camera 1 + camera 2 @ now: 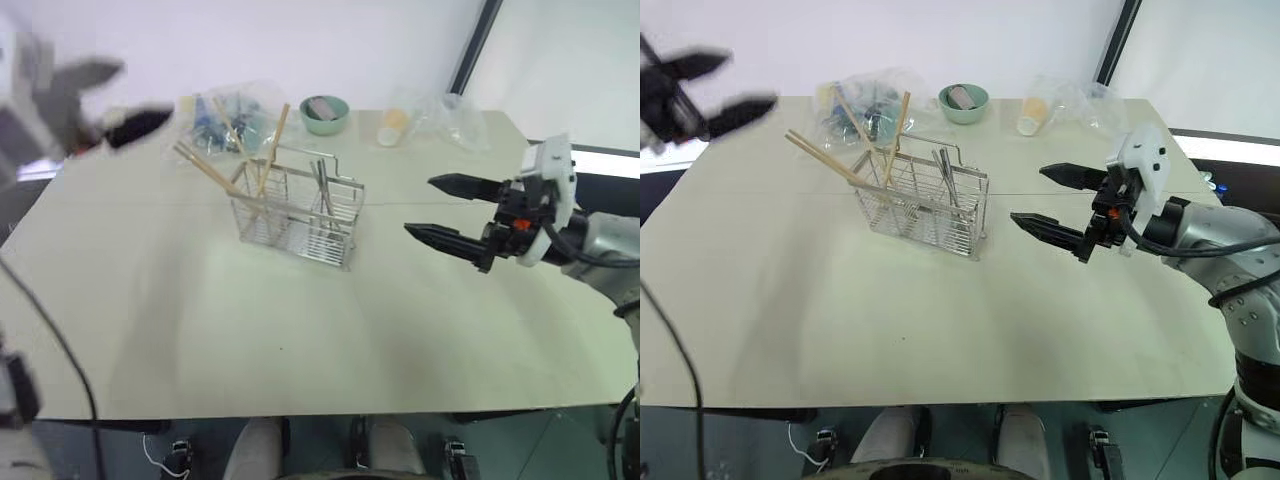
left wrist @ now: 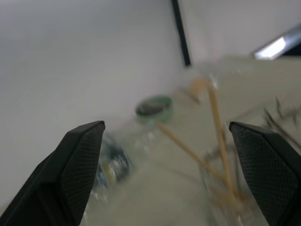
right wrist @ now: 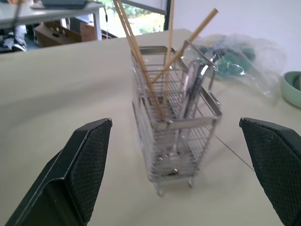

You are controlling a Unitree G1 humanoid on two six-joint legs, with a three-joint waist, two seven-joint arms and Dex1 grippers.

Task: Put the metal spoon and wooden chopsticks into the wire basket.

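Note:
The wire basket [image 1: 296, 218] stands on the table [image 1: 200, 330], a little left of its middle. The wooden chopsticks [image 1: 205, 167] stand in the basket's left compartment and lean out over its rim, one to the left and another [image 1: 275, 142] nearly upright. The metal spoon [image 3: 194, 89] stands upright in the neighbouring compartment. My left gripper [image 1: 125, 100] hangs open and empty in the air, up and to the left of the basket, clear of the sticks. My right gripper [image 1: 420, 205] is open and empty to the right of the basket, pointing at it from a short distance.
A small green bowl [image 1: 324, 113] sits at the table's far edge. A clear plastic bag with small items [image 1: 225, 118] lies left of it, and another bag with a cup [image 1: 405, 122] lies to its right. A black cable [image 1: 55, 335] hangs off the left side.

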